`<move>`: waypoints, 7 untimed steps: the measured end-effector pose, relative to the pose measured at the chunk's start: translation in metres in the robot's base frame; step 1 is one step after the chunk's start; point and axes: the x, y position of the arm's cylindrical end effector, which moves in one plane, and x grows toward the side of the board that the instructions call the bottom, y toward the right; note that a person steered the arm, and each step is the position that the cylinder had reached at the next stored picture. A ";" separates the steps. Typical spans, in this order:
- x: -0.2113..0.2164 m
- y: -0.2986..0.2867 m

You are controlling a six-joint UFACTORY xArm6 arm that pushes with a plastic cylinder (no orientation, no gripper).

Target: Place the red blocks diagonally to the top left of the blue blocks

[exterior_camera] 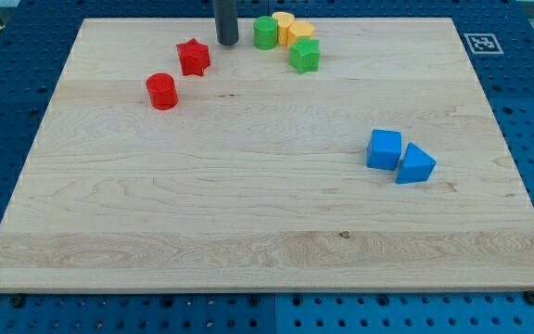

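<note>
A red star block [193, 57] lies at the upper left of the wooden board [248, 223]. A red cylinder [162, 91] sits just below and to the left of it. A blue cube [384, 148] and a blue triangular block [416, 165] touch each other at the right of the board's middle. My tip [227, 42] stands near the view's top edge, just right of and slightly above the red star, apart from it. It is far to the upper left of the blue blocks.
A green cylinder [265, 32], two yellow blocks [284, 24] [299, 32] and a green star block [305, 56] cluster at the top, right of my tip. A fiducial marker [479, 43] lies off the board's top right corner.
</note>
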 end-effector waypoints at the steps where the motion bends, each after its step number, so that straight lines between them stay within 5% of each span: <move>1: 0.000 0.003; 4: 0.008 -0.007; 6: 0.027 -0.069; 7: 0.038 -0.030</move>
